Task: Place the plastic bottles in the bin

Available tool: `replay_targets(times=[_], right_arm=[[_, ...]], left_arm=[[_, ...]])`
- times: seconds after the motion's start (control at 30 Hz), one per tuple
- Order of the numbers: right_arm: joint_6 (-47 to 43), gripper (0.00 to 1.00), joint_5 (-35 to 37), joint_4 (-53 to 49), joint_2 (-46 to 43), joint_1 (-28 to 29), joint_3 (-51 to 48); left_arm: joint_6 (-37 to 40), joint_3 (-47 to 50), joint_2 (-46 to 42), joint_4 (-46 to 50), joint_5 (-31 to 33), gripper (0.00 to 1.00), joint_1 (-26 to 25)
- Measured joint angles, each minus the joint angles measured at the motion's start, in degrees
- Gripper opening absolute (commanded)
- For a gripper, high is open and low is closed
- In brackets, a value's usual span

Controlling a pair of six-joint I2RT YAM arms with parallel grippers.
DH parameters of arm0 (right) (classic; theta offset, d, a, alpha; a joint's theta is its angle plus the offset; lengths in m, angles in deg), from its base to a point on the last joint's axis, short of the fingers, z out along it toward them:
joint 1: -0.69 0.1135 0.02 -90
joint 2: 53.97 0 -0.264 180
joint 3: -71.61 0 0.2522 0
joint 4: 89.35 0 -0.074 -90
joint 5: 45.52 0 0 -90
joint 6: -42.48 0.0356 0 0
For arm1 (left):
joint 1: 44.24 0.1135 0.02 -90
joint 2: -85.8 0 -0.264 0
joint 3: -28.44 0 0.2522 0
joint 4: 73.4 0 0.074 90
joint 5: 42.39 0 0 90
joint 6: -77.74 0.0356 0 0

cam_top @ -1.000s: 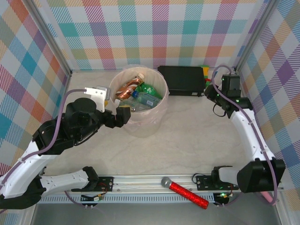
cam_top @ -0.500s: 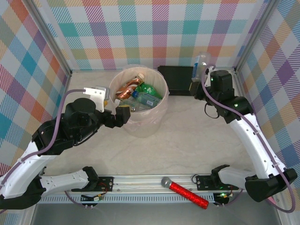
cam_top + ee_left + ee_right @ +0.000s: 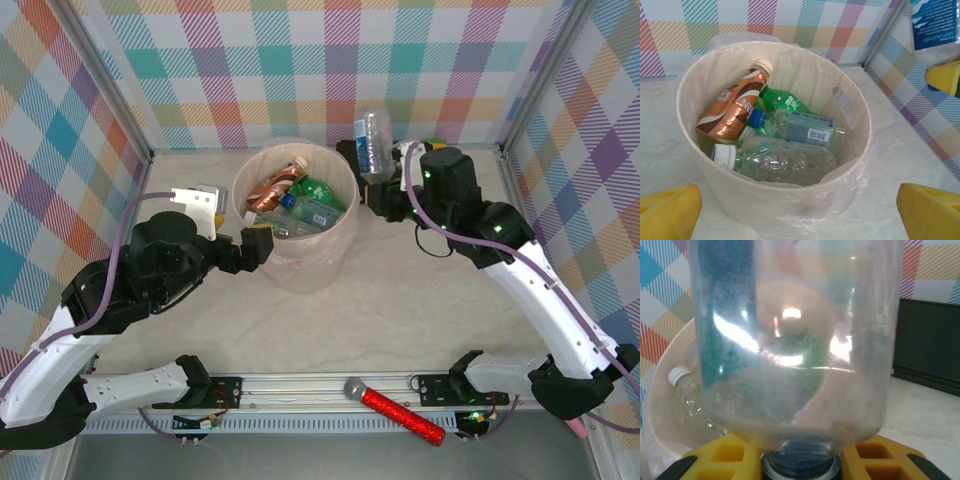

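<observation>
The bin [image 3: 312,268], a pale round bucket with a thin plastic liner, stands mid-table with several plastic bottles in it: a brown one [image 3: 733,107], a green one [image 3: 785,99] and clear ones [image 3: 782,161]. My right gripper [image 3: 386,182] is shut on the neck of a clear blue-labelled bottle [image 3: 373,140], held upside down in the air just right of the bin's far rim. That bottle [image 3: 795,340] looms above the yellow pads [image 3: 730,456]. My left gripper [image 3: 258,246] is open at the bin's left wall, its pads [image 3: 667,210] wide apart with nothing between them.
A flat black box [image 3: 352,156] lies right of the bin, at the back, partly under my right arm. A red glittery microphone [image 3: 395,408] rests on the front rail. Checked walls close in the back and both sides.
My right arm lifted the clear bottle out of the back right corner and carried it left toward the bin. The left arm has barely moved.
</observation>
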Motion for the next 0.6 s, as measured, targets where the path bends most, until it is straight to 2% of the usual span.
replay_targets(times=[0.6], right_arm=[[-3.45,0.25,1.07,-2.99,7.28,5.38,8.83]], left_arm=[[-0.09,0.0,-1.92,0.24,0.28,1.0,0.0]])
